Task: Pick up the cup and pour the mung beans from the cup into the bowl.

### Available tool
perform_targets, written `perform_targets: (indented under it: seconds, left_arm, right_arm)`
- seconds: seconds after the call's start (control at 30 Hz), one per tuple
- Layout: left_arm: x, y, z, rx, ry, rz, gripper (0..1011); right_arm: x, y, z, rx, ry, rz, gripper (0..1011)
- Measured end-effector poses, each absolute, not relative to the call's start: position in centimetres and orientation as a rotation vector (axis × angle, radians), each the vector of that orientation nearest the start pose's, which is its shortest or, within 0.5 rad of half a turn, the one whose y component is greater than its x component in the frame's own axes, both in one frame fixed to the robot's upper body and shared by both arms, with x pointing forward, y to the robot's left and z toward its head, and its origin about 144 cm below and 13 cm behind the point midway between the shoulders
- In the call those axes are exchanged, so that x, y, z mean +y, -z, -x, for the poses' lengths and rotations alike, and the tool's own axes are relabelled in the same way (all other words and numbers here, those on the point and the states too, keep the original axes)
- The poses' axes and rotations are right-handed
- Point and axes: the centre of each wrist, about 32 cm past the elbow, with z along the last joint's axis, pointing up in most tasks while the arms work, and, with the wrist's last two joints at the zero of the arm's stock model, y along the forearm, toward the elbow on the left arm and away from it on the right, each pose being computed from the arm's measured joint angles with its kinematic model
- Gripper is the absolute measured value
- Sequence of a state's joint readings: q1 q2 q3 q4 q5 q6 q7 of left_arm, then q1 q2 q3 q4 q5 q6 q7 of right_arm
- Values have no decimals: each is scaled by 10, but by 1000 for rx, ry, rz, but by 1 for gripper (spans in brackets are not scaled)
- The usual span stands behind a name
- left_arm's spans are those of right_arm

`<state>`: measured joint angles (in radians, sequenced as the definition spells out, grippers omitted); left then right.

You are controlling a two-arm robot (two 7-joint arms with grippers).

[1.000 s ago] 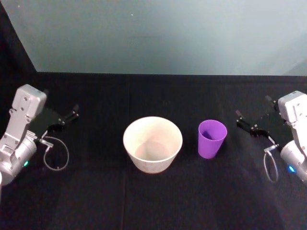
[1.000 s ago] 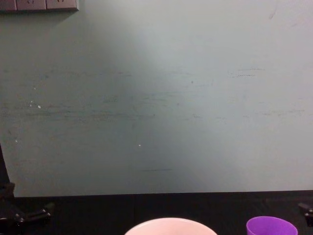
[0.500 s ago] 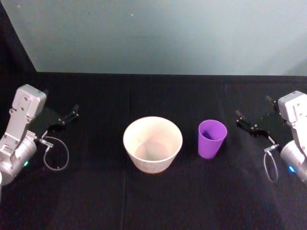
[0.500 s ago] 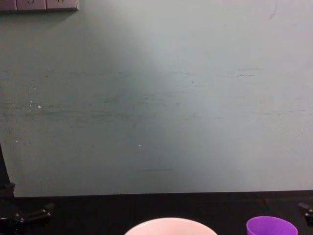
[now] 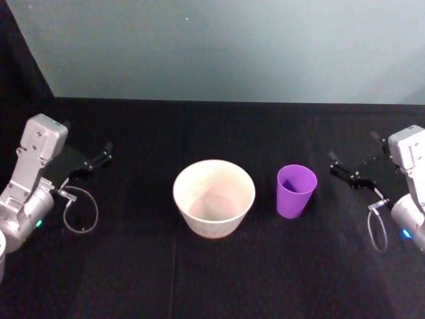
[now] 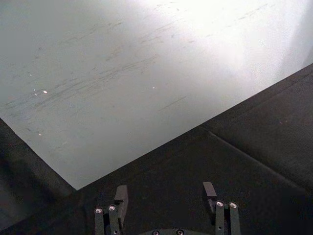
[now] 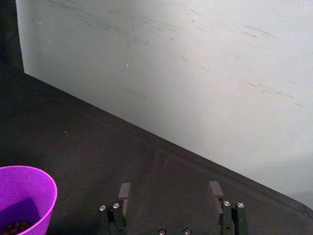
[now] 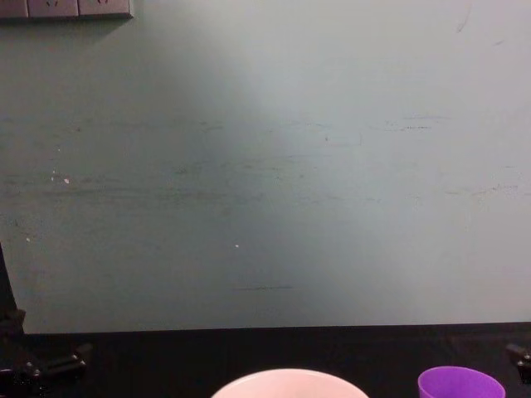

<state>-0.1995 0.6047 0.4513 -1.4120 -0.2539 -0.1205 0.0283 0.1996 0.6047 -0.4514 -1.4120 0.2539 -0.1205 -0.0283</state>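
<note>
Head view: bowl [image 5: 214, 229] beside cup [image 5: 295, 195], apart

Readable text: none, on any surface in view right now.
Cup [image 5: 296, 191]: plain purple wall, no print.
Bowl [image 5: 214, 230]: bare pale side, no mark.
Wall plates [image 8: 66, 8]: far left, nothing legible on them.

Bare counter [image 5: 327, 199] lies between the right end effector [image 5: 352, 147] and the cup [image 5: 295, 191] — free passage; the bowl [image 5: 214, 197] crowds the cup's left side.
</note>
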Motion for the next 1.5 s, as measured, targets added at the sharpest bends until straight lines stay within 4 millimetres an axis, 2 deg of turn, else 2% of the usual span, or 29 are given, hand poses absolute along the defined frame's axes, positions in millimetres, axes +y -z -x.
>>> perform_targets:
  seconds: [0.23, 0.4, 0.5, 0.73, 1.13, 1.5]
  left_arm:
    - [310, -1140, -489, -285, -1248, -304, 1000]
    - [310, -1140, -489, -285, -1248, -304, 1000]
    - [310, -1140, -489, -285, -1248, -305, 1000]
    - [310, -1140, -489, -285, -1248, -304, 1000]
    - [310, -1140, -489, -285, -1248, -304, 1000]
    - [310, -1140, -489, -285, -1248, -305, 1000]
  right_arm:
    - [-320, -1139, -478, -268, 1211, 283, 1003]
    - [-335, -1136, -465, -226, 1175, 246, 1003]
    - [-347, -1131, -456, -171, 1119, 204, 1003]
    - [-361, -1114, -449, -88, 973, 140, 1003]
    - [-349, -1094, -454, -45, 815, 99, 1003]
    - [-335, -1092, -469, -9, 805, 63, 1003]
